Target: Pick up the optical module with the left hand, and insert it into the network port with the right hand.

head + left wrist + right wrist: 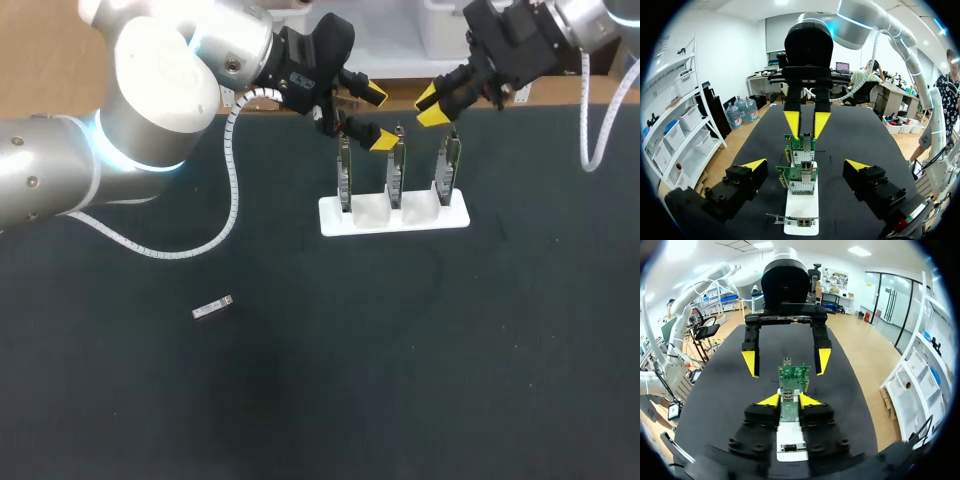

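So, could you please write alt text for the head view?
A white stand holding three upright circuit cards sits far on the dark table, the open left gripper and the right gripper just above it. A small optical module lies alone nearer the front left.

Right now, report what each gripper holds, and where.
Left jaws: open, empty. Right jaws are partly closed, empty, above the upright green circuit cards.
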{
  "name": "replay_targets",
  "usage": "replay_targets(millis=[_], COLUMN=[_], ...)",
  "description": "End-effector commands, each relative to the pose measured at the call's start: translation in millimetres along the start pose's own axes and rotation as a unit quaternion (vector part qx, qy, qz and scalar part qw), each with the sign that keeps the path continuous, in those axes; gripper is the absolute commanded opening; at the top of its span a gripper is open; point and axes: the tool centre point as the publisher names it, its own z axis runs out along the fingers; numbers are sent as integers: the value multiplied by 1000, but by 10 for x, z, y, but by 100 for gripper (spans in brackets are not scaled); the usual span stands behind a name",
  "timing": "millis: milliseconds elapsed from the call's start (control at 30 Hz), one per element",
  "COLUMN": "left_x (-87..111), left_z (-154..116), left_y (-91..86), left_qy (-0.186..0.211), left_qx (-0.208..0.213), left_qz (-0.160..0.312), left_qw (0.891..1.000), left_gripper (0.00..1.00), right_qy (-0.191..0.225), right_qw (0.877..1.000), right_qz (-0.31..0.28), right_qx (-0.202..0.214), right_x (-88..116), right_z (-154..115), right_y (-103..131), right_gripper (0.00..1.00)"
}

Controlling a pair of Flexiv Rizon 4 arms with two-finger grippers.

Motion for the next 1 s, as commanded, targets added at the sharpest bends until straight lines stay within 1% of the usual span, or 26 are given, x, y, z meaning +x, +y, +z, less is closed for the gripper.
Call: replay_targets(millis=[33, 433, 733, 1000], left_x=[-12, -12, -12, -12], left_z=[4, 4, 4, 4], left_y=[15, 15, 15, 15], left_qy=[3, 3, 3, 3], left_qx=[1, 1, 1, 1], left_qz=[-1, -1, -1, -1], left_qw=[1000, 1000, 1000, 1000], left_gripper=[100, 100, 100, 100], right_qy=[-2, -6, 5, 4], right_qw=[1000, 1000, 1000, 999], right_qz=[-4, -18, -24, -26], right_qx=[2, -8, -19, -22], right_x=[-12, -110, -115, -151], right_z=[19, 122, 219, 250], right_y=[29, -17, -36, -49], right_gripper=[0, 0, 0, 0])
